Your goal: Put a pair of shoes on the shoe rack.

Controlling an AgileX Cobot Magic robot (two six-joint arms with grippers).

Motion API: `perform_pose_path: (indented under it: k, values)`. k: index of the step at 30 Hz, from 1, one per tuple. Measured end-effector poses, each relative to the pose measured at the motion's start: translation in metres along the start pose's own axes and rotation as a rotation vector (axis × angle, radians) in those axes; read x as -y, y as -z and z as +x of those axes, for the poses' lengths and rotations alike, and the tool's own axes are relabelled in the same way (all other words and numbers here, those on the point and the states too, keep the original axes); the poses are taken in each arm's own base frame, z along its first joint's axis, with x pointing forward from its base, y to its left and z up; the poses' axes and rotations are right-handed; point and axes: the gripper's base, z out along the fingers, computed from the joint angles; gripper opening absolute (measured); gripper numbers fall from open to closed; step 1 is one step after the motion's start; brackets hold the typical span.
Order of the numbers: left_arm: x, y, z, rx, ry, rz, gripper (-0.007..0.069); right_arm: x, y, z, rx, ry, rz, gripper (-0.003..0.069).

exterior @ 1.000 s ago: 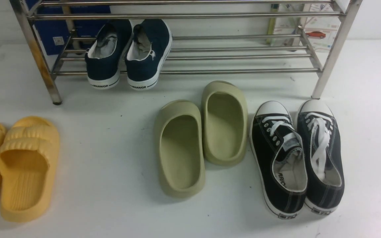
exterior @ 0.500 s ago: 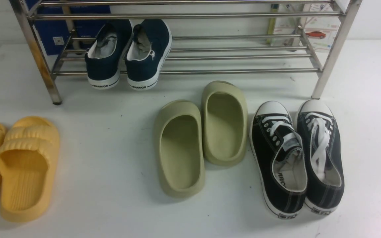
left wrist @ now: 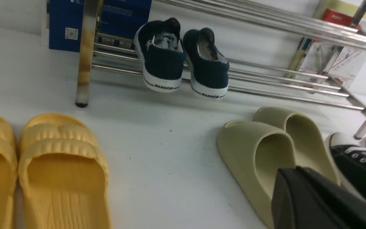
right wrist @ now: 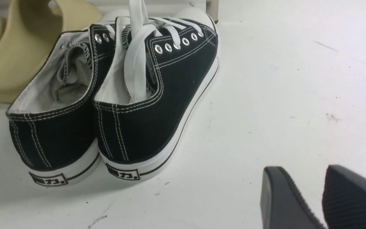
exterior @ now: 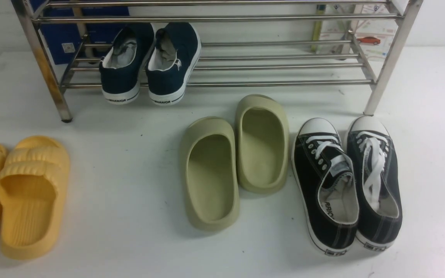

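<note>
Navy slip-on sneakers (exterior: 145, 63), two of them, sit side by side on the lower tier of the one steel shoe rack (exterior: 245, 18) in the front view, heels out, near its left end. On the white surface are two yellow slippers (exterior: 33, 197), two olive clogs (exterior: 211, 173) and two black lace-up sneakers (exterior: 348, 189).

The left wrist view adds a red box (left wrist: 338, 18) behind the rack; the left gripper (left wrist: 294, 173) is closed, holding nothing.

The right wrist view alone shows the right gripper (right wrist: 302, 170), partly open and empty, beside two black sneakers.
</note>
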Motion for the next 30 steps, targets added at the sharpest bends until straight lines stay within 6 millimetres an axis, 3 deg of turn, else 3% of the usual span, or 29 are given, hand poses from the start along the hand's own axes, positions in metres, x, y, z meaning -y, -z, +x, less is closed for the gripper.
perform_pose_path:
  k: [5, 8, 30]
  values:
    - [-0.022, -0.021, 0.073, -0.082, -0.085, -0.062, 0.0011, 0.000, 0.000, 0.000, 0.000, 0.000, 0.000, 0.0239]
    - [-0.028, -0.023, 0.091, -0.177, -0.079, -0.090, 0.0011, 0.000, 0.000, 0.000, 0.000, 0.000, 0.000, 0.0239]
    - [-0.028, -0.023, 0.093, -0.194, -0.076, -0.093, 0.0039, 0.000, 0.000, 0.000, 0.001, 0.000, 0.000, 0.0239]
